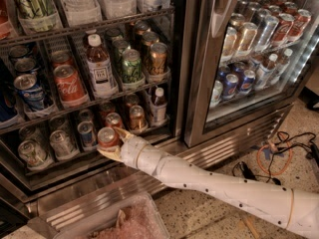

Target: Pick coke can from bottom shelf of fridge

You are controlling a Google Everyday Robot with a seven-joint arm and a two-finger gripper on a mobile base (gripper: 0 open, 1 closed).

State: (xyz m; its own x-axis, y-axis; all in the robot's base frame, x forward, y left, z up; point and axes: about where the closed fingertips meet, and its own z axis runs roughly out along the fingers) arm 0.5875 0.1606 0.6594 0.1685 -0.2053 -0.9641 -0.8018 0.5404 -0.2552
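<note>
The fridge [192, 73] stands open on the left, with dark wire racks. On the bottom shelf [60, 162] small cans sit in clear lane trays. My gripper [112, 144] is at the front of this shelf, at the end of the white arm [209, 183] reaching in from the lower right. Its pale fingers [110, 153] are shut around the coke can [107, 135], a small red can with a silver top, held upright at the shelf's front edge. More small cans [119, 119] stand just behind it.
Silver cans [62, 143] sit left of the held can, a small bottle [158, 106] to the right. The rack above holds a Coca-Cola can [70, 83], a white-capped bottle [99, 66] and a green can [132, 66]. A closed glass door [259, 49] is on the right, cables [271, 158] on the floor.
</note>
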